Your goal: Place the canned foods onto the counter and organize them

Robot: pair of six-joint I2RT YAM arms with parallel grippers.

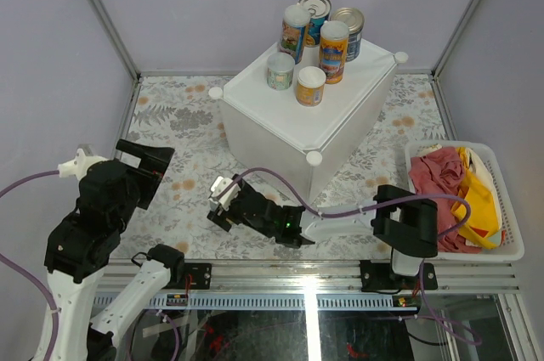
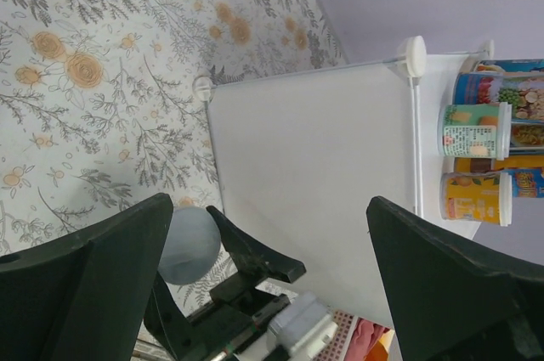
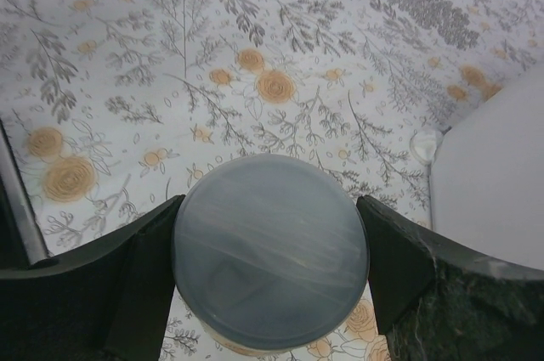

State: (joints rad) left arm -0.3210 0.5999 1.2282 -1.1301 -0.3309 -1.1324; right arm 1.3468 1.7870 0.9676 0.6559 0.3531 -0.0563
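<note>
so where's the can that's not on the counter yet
The can is between the right gripper's fingers, over the floral table left of centre in the top view, just in front of the counter.

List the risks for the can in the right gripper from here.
1. The right gripper grips the round can at its smooth lid, so it may slip or tilt when lifted.
2. The counter stands well above the gripper, and a low carry could strike its wall or corner knob.
3. With six tins crowding the counter's far side, a close set-down could topple one.
</note>
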